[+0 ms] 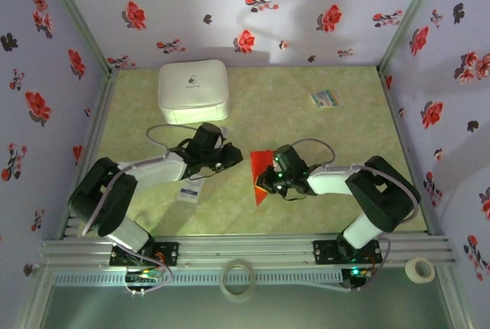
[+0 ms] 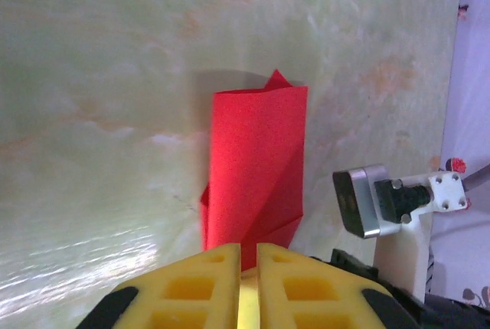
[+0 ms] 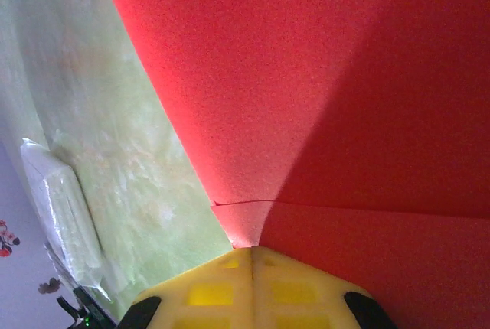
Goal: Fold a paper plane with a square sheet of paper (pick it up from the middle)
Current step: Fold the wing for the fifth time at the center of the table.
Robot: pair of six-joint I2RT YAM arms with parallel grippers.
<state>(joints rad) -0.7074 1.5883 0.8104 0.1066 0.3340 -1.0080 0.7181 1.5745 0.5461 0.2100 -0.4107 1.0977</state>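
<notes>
The square sheet of paper [image 1: 258,193] is bright red and folded into a narrow, creased shape between the two arms. My right gripper [image 1: 262,180] is shut on its edge. In the right wrist view the yellow fingertips [image 3: 251,249] meet at a fold of the paper [image 3: 306,76]. My left gripper [image 1: 236,157] sits at the paper's upper left. In the left wrist view its jaws [image 2: 249,249] stand almost together with a thin slit. The near end of the paper [image 2: 256,161] shows in that slit. Whether the pads press it is unclear.
A white box [image 1: 193,90] stands at the back left and a small multicoloured card [image 1: 324,99] lies at the back right. A small white packet [image 1: 189,193] lies under the left arm. Two tape rolls [image 1: 237,279] [image 1: 419,269] rest by the front rail. Flowered walls enclose the green table.
</notes>
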